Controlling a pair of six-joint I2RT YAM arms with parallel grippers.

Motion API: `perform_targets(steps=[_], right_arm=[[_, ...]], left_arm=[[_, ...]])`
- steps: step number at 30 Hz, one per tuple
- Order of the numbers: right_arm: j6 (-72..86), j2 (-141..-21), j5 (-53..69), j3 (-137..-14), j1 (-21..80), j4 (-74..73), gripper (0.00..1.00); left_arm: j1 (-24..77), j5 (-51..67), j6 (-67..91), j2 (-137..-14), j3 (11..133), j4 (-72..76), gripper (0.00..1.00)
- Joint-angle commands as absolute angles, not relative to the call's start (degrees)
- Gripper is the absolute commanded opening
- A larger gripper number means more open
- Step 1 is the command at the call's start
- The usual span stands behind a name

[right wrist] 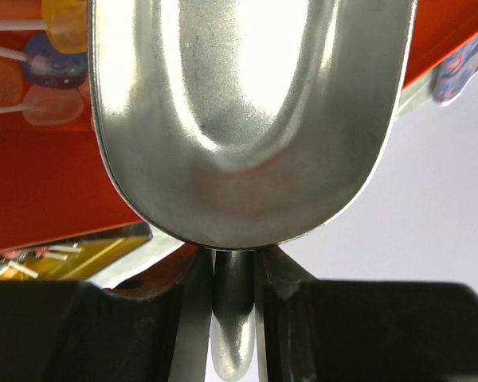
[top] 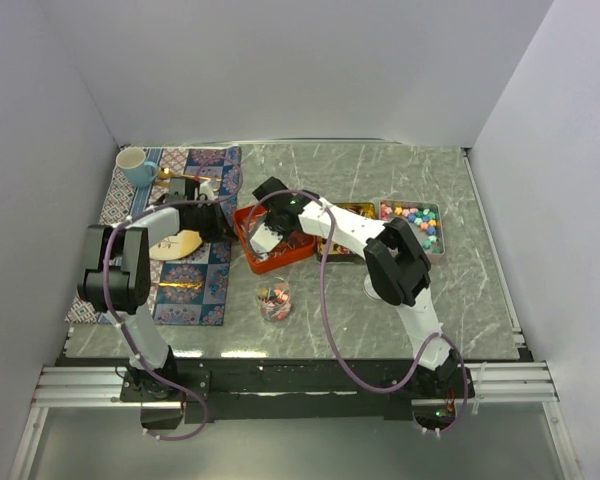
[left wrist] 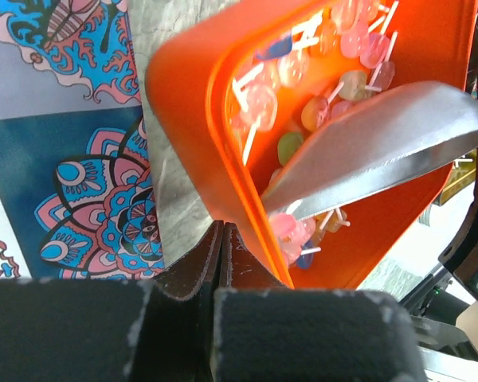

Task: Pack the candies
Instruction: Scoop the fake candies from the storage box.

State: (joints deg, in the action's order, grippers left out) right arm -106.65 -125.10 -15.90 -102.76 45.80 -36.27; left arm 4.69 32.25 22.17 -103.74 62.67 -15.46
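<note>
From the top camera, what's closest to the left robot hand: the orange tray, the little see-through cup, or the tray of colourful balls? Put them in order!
From the left gripper:
1. orange tray, right beside it.
2. see-through cup, towards the near edge.
3. tray of colourful balls, far across on the right.

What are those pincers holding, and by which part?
The right pincer grips the metal scoop by its handle. The left pincer is shut at the rim of the orange tray; whether it pinches it cannot be told.
</note>
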Motion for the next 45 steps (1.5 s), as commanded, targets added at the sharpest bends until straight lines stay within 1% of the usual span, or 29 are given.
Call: perform_targets(steps=[1,2,3,4,6,11,13,14,18,25,32,38,41,42,43,45], right_arm=[[-113.65,-124.80,-8.70,-98.08,45.53,-43.78,0.00],[-112.95,-126.54,-9.05,-98.87,45.88,-44.81,0.00],[-111.37,-127.69,-9.40,-102.18,45.88,-46.74,0.00],[-110.66,-129.01,-8.19,-104.57,45.79,-51.89,0.00],[-108.99,-132.25,-6.51,-110.97,45.27,-57.71,0.00],[-108.55,-134.90,-2.12,-115.65,44.38,-66.43,0.00],[-105.92,-136.31,-0.27,-118.56,44.03,-67.93,0.00],[-105.13,-136.49,2.52,-119.43,43.77,-68.20,0.00],[-100.13,-135.97,6.49,-118.74,42.81,-66.71,0.00],[-89.66,-138.60,14.66,-124.45,40.17,-69.61,0.00],[-80.52,-136.15,18.10,-120.33,36.39,-62.50,0.00],[-74.72,-132.63,20.65,-117.34,34.10,-57.75,0.00],[-72.87,-129.56,20.48,-112.53,33.14,-53.80,0.00],[-72.77,-128.77,19.78,-111.20,32.96,-51.53,0.00],[-72.69,-127.28,18.56,-108.57,33.13,-50.46,0.00],[-72.77,-126.91,15.14,-107.67,33.48,-49.05,0.00]], left_arm=[[4.66,34.28,21.54,-105.02,65.91,-15.03,0.01],[4.66,34.36,21.19,-105.38,66.44,-15.29,0.01],[4.66,34.54,21.18,-105.73,67.32,-15.55,0.01],[4.66,34.80,21.01,-106.43,67.85,-15.82,0.01],[4.66,34.98,21.27,-107.22,69.34,-16.34,0.01],[4.57,33.93,20.66,-108.46,70.84,-17.14,0.01],[4.40,34.01,20.74,-108.46,70.93,-17.23,0.01],[4.39,34.01,20.74,-108.46,70.93,-17.23,0.01],[4.04,33.84,20.57,-108.11,70.40,-17.05,0.01],[3.52,33.92,19.25,-107.58,70.93,-18.02,0.01],[2.46,34.63,17.58,-108.11,71.89,-19.07,0.01],[0.88,35.94,15.30,-107.75,75.67,-22.06,0.01],[0.09,36.74,13.45,-107.75,77.07,-24.33,0.01],[-1.57,36.74,12.93,-108.01,77.78,-25.22,0.01],[-1.93,37.00,12.05,-108.19,78.48,-26.01,0.01],[-2.72,37.00,10.73,-108.46,80.59,-28.47,0.01]])
